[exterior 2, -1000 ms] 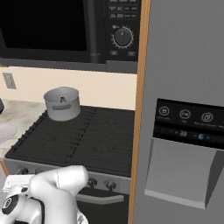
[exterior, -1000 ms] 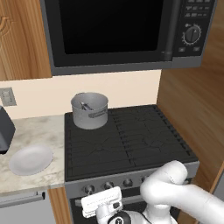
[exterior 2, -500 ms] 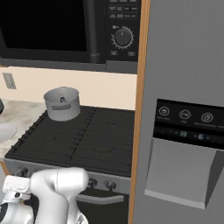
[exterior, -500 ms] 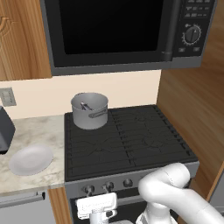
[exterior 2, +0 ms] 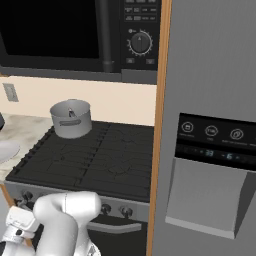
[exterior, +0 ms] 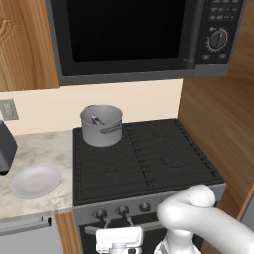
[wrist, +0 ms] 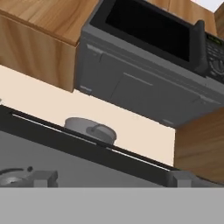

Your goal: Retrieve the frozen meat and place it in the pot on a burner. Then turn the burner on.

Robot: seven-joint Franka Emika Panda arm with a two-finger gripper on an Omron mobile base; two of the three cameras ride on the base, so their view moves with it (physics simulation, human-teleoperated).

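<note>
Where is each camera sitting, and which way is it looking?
Left base view: behind the arm on its left, looking down at the cooktop, the pot and the plate; the white arm bends at lower right.
Right base view: behind on the right, facing the stove and fridge; the arm is lower left.
Hand view: low before the stove, looking up at the microwave.
All three show the pot.

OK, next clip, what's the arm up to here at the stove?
The pot sits on the back-left burner of the gas cooktop, with a small dark piece, apparently the frozen meat, lying inside it. The arm is bent low in front of the stove, its gripper open and holding nothing, close to the stove's front edge by the knobs. No flame shows, so the burner looks not yet lit. A white plate lies on the counter beside the stove.
</note>
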